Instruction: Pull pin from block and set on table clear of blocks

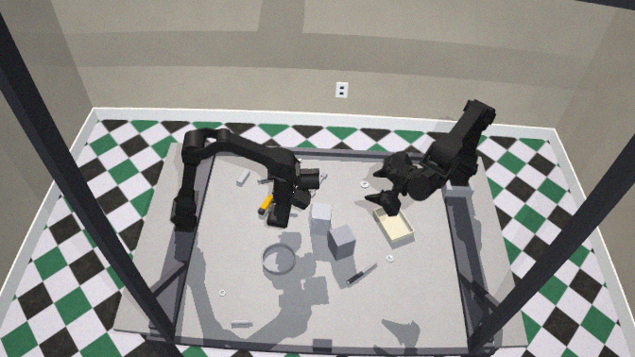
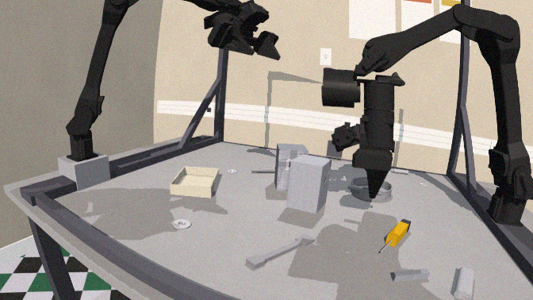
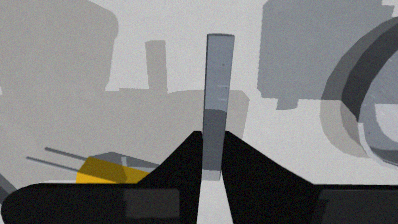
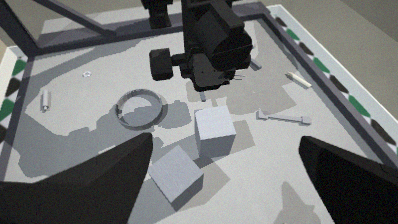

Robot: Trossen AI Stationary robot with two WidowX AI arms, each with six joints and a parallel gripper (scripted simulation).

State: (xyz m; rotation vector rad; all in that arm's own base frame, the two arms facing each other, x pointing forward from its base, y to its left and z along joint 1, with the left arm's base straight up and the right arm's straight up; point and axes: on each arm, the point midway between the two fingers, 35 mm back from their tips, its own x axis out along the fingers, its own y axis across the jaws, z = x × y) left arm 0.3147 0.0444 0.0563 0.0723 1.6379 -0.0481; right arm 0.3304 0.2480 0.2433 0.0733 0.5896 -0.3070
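Your left gripper (image 2: 373, 194) (image 3: 210, 139) covers part of the yellow-handled screwdriver (image 1: 266, 204) (image 2: 397, 232) (image 3: 112, 170) in its wrist view, where the right edge crops the gray ring (image 1: 264, 259) (image 2: 358, 193) (image 3: 350, 90) (image 4: 119, 109). From above, your left arm (image 1: 246, 150) (image 2: 378, 119) (image 4: 207, 70) obscures most of the wrench (image 1: 324, 178) (image 2: 279, 251) (image 4: 285, 118). In the exterior view, one block (image 1: 321, 218) (image 2: 307, 184) (image 4: 215, 131) partly screens the other (image 1: 341, 242) (image 2: 282, 167) (image 4: 176, 175), and the top edge trims your right arm (image 1: 449, 153) (image 2: 93, 67).
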